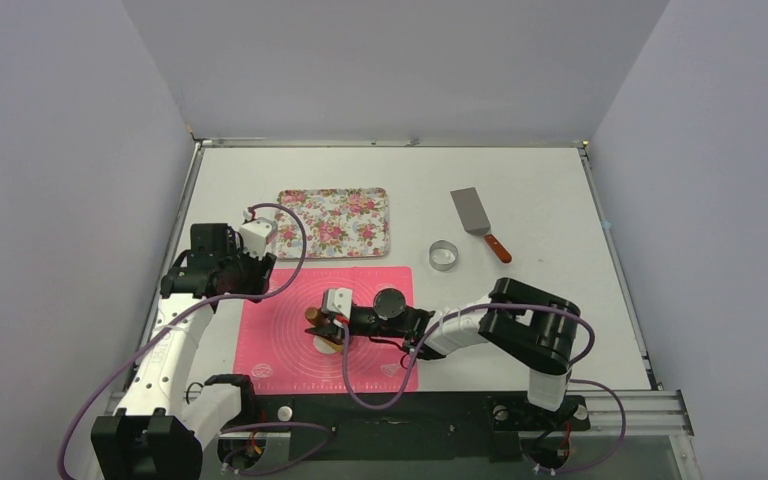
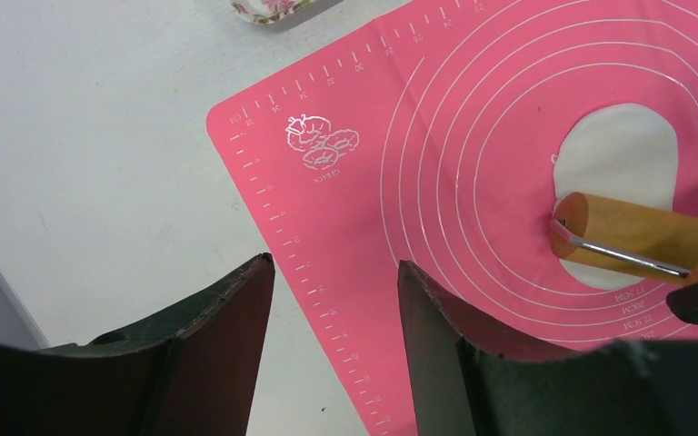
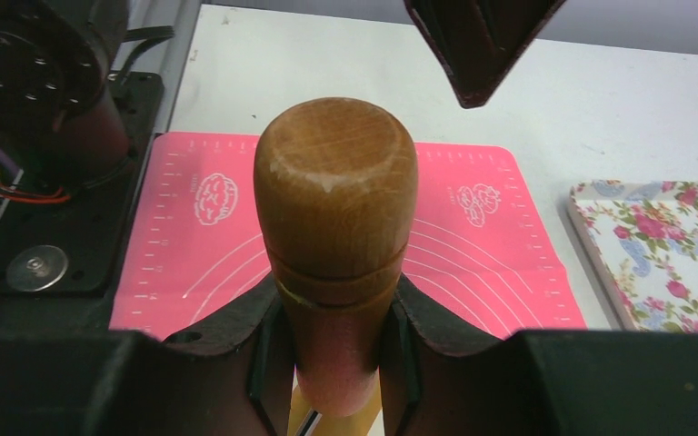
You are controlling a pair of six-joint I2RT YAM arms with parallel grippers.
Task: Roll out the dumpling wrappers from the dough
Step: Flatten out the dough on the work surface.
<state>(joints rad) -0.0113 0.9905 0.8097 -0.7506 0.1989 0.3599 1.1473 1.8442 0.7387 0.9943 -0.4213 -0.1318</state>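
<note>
One piece of dough [image 2: 623, 154] lies on the pink mat [image 2: 436, 182], inside the mat's innermost printed rings and a little toward the mat's near side in the top view. It is white, thin and flat, a smooth-edged oval longer than it is wide, with no holes or tears showing; its surface looks matte and even. A wooden pin [image 2: 636, 232] rests across the part of the dough nearer the arms, so a strip of white shows on each side of the barrel, the larger part beyond it. A thin metal bar runs along the pin's side. The right end effector [image 3: 334, 300] has its jaws closed partway round the neck of the pin's rounded handle, both fingers [image 3: 268, 318] pressed against the wood, and the arm reaches in low from the right. The left end effector [image 2: 332, 272] holds nothing: its jaws stand wide apart above the mat's left edge, well clear of the dough, with bare mat and desk [image 2: 100, 182] showing between the fingers [image 2: 227, 309]. Beyond the mat a floral tray [image 1: 333, 222] sits on the desk; to its right lie a metal ring cutter [image 1: 444, 254] and a spatula [image 1: 478, 220], each apart from the mat
</note>
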